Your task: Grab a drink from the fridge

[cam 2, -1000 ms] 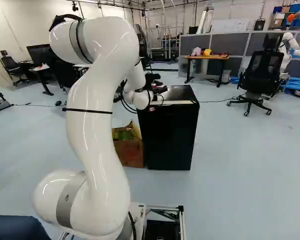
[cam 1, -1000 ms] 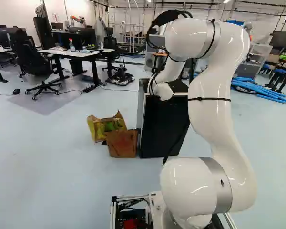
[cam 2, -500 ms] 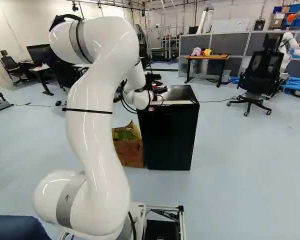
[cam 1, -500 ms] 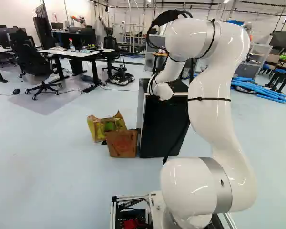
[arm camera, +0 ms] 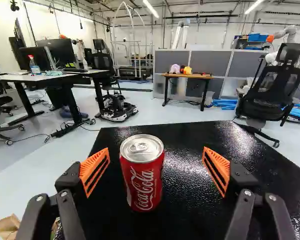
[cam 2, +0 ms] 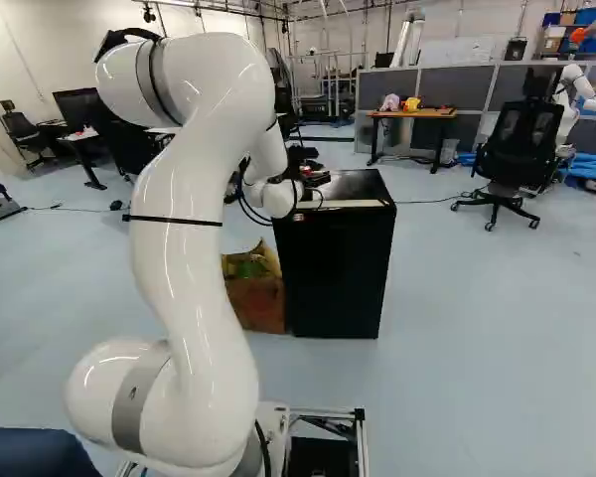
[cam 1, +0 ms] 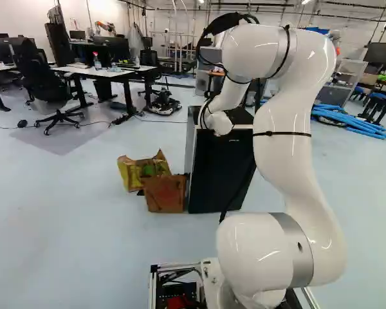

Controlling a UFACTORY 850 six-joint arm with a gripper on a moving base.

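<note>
Gaping wide: claw [cam 2: 316, 181] | red can [arm camera: 142, 172] upright on glossy black fridge top [arm camera: 185, 155] | beyond: white desk [arm camera: 15, 77], office chair [arm camera: 272, 90]

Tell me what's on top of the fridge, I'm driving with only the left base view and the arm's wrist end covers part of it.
Observer: The wrist view shows a red drink can standing upright on the black top of the fridge.

Operator: Okay, and the pincer, has it got hold of that can?

Observer: No. The pincer is open, with a gap showing between the can and each of its two orange-padded fingers.
</note>
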